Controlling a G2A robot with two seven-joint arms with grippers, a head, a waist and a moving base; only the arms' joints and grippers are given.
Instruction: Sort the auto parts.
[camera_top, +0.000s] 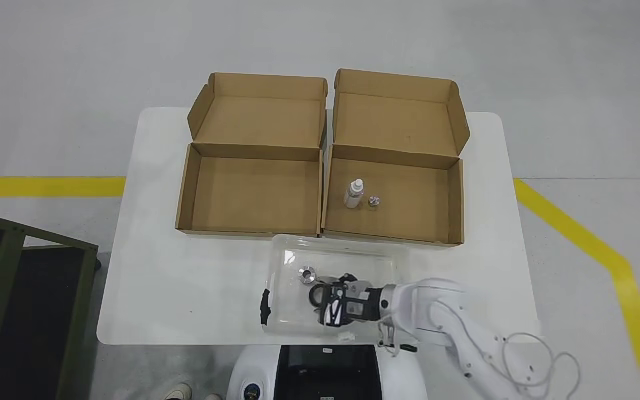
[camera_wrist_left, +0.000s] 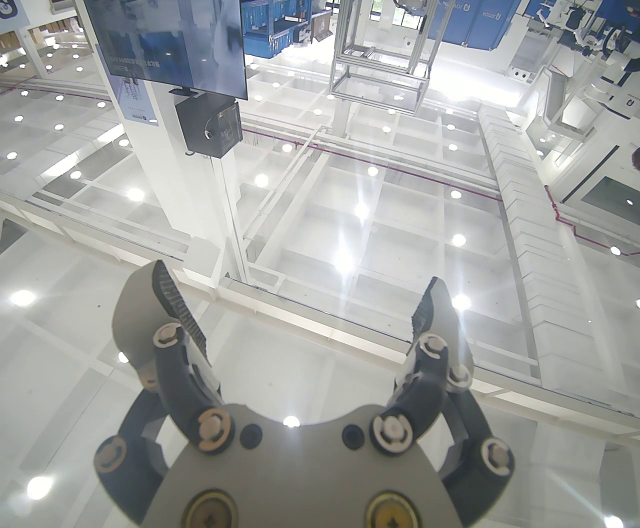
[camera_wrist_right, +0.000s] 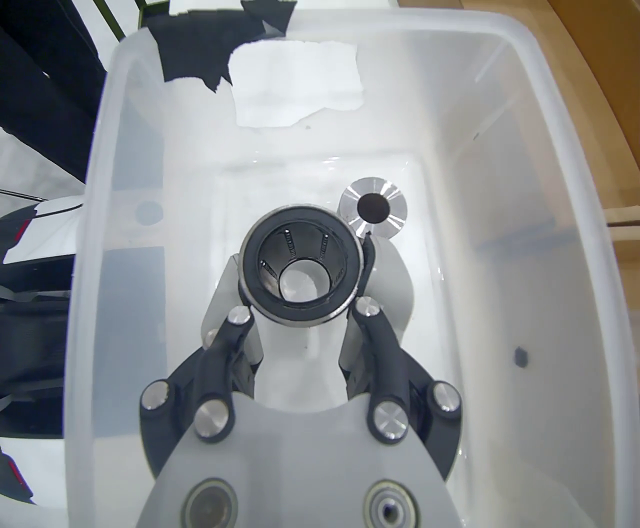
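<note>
Nearest the camera, at 6 o'clock on the white table (camera_top: 160, 250), a clear plastic bin (camera_top: 370, 262) is seen. Inside it, a shiny silver ring-shaped part (camera_wrist_right: 372, 206) is found at about 11 o'clock from the right gripper (camera_top: 322, 298), just beside it. A black-rimmed cylindrical bearing (camera_wrist_right: 301, 270) is pinched upright between that gripper's fingers, low inside the bin.

Two open cardboard boxes are set side by side beyond the bin. Nothing is held in the left box (camera_top: 250, 195), at 11 o'clock. In the right box (camera_top: 420, 200), at 1 o'clock, a white bottle-shaped part (camera_top: 354, 193) and a small metal part (camera_top: 374, 200) are laid close together.

The left gripper (camera_wrist_left: 297, 274) is pointed at the ceiling, fingers spread, nothing between them.

Pick-up of the bearing appears to be in hand. Next, a lift clear of the bin wall is called for, then a carry toward 12 o'clock; the empty box is judged the likelier place.
</note>
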